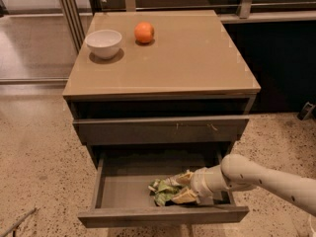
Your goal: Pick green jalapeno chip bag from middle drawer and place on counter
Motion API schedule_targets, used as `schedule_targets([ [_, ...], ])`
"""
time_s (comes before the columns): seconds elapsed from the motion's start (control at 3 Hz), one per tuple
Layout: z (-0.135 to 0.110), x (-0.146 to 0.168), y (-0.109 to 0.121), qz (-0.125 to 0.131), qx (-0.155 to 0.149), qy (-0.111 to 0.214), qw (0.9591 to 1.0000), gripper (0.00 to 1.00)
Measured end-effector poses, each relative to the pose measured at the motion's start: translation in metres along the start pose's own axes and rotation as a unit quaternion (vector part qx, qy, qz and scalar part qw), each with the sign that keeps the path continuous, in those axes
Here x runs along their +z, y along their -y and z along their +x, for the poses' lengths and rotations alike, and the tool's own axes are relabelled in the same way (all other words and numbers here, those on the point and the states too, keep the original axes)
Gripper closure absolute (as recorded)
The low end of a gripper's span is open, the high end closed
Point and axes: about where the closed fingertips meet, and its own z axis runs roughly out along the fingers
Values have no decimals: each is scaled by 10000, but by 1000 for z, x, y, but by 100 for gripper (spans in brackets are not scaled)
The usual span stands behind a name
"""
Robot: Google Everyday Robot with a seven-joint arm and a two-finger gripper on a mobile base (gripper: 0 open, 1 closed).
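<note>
One gripper (182,187) in middle drawer (123,192), partly covering green jalapeno chip bag (161,191).

Inside the drawer (123,190), the gripper (180,188) covers the right end of the bag (161,191), so how they meet is hidden. The arm (269,180) is cut off by the right edge. The drawer's back is lost in shadow beneath the closed front (160,130) above it.
</note>
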Motion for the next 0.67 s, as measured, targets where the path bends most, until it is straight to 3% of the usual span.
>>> schedule_targets([
  [0.33, 1, 12, 1, -57, -99, 46, 9999, 23],
  [0.67, 2, 25, 3, -69, -201, 103, 9997, 24],
])
